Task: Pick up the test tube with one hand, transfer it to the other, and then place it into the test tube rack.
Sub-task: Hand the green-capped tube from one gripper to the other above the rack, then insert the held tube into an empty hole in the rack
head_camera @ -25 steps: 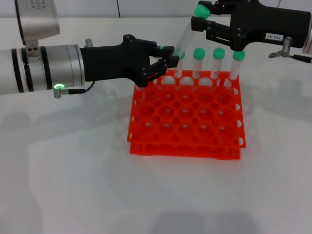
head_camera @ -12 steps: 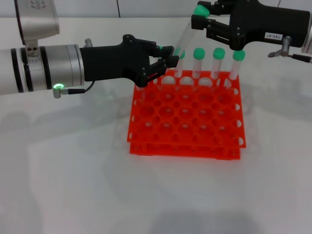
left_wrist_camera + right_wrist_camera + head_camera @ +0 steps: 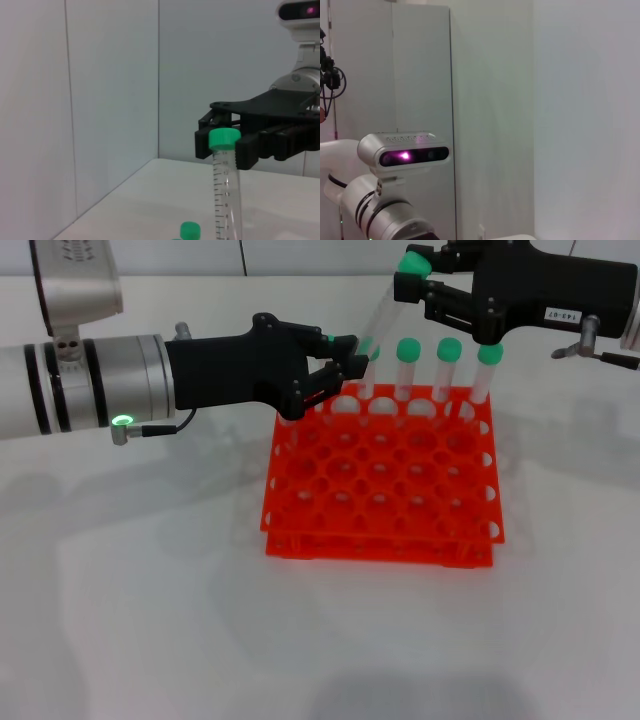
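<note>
Above the test tube rack, the right gripper grips the test tube.

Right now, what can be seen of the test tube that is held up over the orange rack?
The slim clear plastic test tube with a green cap shows printed graduation marks in the left wrist view. It leans, cap up. The black right tool with the white label is shut on its cap; its lower end sits at the black left tool's fingertips, above the bright orange-red rack's back row.
</note>
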`<state>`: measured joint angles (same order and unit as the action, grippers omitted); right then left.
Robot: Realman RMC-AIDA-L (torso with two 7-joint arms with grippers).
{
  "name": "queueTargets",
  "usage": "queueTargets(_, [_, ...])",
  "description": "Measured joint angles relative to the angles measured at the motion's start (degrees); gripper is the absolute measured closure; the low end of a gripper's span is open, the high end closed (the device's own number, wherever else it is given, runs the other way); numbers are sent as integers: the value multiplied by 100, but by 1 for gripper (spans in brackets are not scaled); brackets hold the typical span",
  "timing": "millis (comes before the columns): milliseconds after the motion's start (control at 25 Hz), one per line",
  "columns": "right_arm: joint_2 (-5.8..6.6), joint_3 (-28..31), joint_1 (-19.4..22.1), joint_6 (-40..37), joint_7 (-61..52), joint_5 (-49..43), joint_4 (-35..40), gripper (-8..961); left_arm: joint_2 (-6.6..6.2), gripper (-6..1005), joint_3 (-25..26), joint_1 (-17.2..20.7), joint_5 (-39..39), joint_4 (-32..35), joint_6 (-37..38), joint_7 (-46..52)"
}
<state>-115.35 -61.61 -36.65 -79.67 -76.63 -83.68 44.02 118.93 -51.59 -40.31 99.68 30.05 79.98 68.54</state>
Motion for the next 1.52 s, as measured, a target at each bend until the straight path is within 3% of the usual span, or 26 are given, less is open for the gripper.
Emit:
queueTargets(360, [4, -2, 5, -10, -7, -10, 4, 677, 7, 807, -11, -4, -17, 8, -39, 108])
queueTargets(960, [4, 0, 10, 12, -25, -15, 36, 688, 10, 530, -69, 44, -25, 122, -23, 509])
queueTargets(1040, [4, 0, 11, 22, -38, -16, 41, 688, 14, 497, -86, 95, -11, 331, -18, 778])
queueTargets(1160, [4, 0, 17, 30, -42, -17, 44, 689, 18, 295, -188, 254, 10, 780, 2, 1246])
queueTargets(1280, [4, -1, 31, 37, -43, -17, 45, 689, 15, 187, -337, 425, 19, 1179, 5, 1686])
queueTargets(1360, [1, -1, 37, 40, -44, -17, 46, 689, -25, 115, -628, 754, 156, 1928, 33, 2566])
queueTargets(1520, [-14, 0, 54, 39, -58, -19, 32, 689, -37, 116, -716, 1017, 595, 2642, 254, 3303])
